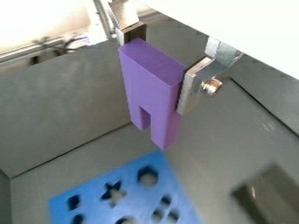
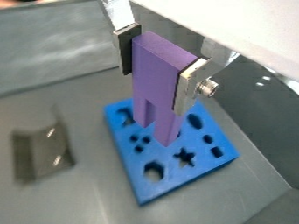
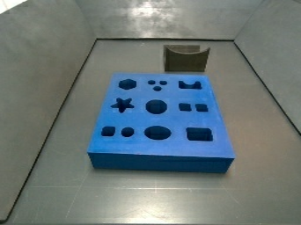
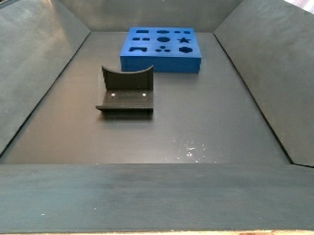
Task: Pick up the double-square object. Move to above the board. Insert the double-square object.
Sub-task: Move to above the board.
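My gripper [image 1: 158, 66] is shut on the double-square object [image 1: 152, 87], a tall light-purple block with a slot in its lower end. The silver fingers clamp its upper part from both sides; this also shows in the other wrist view, gripper [image 2: 158, 74] and block [image 2: 158, 101]. The block hangs upright, lifted clear of the floor. The blue board [image 2: 201, 168] with dark shaped cut-outs lies below it, and in a wrist view [image 1: 87, 194] it lies past the block's lower end. The board shows in both side views [image 3: 171, 119] [image 4: 153, 61]. The gripper and block are out of both side views.
The dark fixture [image 3: 186, 58] stands on the grey floor beyond one short end of the board, and also shows in the other side view [image 4: 127, 92] and both wrist views [image 1: 271, 197] [image 2: 41, 153]. Grey walls enclose the floor on all sides.
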